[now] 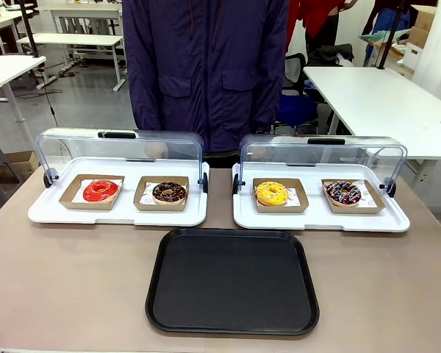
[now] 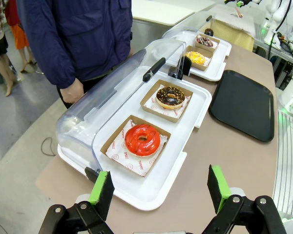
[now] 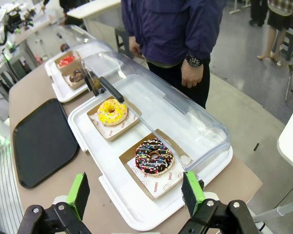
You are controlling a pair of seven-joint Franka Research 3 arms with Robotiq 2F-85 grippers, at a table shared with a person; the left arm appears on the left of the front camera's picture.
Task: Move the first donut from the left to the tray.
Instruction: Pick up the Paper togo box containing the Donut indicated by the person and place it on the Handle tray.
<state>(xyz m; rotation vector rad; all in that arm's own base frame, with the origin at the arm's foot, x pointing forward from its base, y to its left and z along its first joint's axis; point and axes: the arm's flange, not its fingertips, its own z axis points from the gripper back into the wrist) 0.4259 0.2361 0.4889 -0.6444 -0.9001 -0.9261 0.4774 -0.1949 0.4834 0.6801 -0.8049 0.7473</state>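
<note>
The left end effector is spread wide. Its 2 black fingers rise from the bottom edge of the left wrist view, with their green pads facing inward, and it looks down at an angle from above the table. The right end effector is spread equally wide, its 2 green pads facing each other, and is likewise angled downward. Both hang free in the air.

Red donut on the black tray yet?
No, the red donut sits in its cardboard box on the left white tray, apart from the black tray.
</note>
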